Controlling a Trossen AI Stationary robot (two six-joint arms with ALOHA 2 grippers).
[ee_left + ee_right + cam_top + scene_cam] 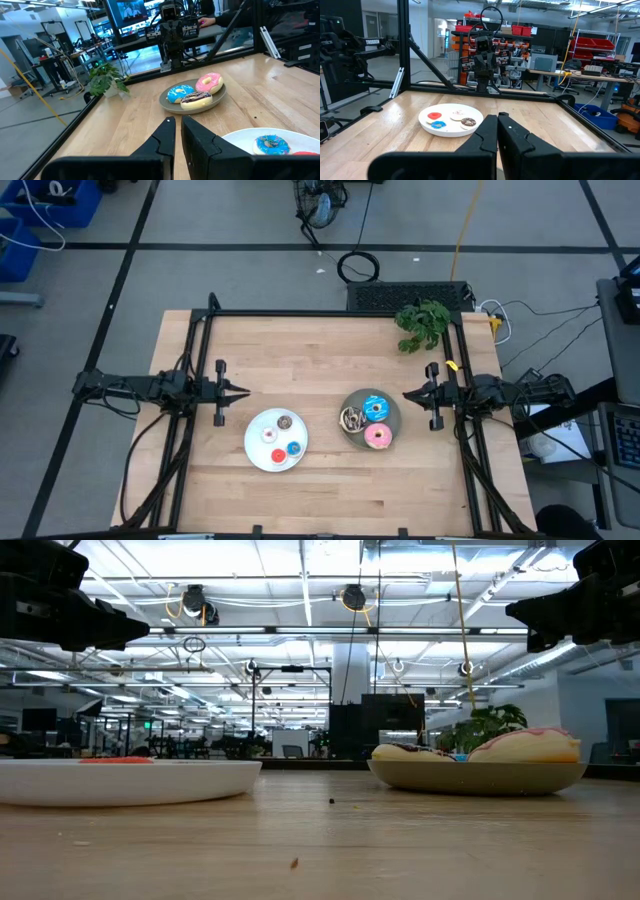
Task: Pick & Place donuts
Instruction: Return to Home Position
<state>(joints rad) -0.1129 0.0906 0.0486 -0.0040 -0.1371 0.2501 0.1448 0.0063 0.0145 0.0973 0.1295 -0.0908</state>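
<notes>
A white plate (255, 457) holds four small donuts: brown (285, 422), white (268, 435), red (278, 455) and blue (294, 448). A grey plate (392, 408) holds three wider donuts: dark chocolate sprinkled (352, 418), blue sprinkled (375, 407) and pink (378, 437). My left gripper (244, 391) is shut and empty at the table's left, above and left of the white plate. My right gripper (408, 394) is shut and empty at the table's right, just right of the grey plate. Both hang above the table in the low view.
A small green plant (422, 323) stands at the far right corner. A black frame (330, 313) runs round the table's edges. Bare wood lies between the plates and along the near and far sides.
</notes>
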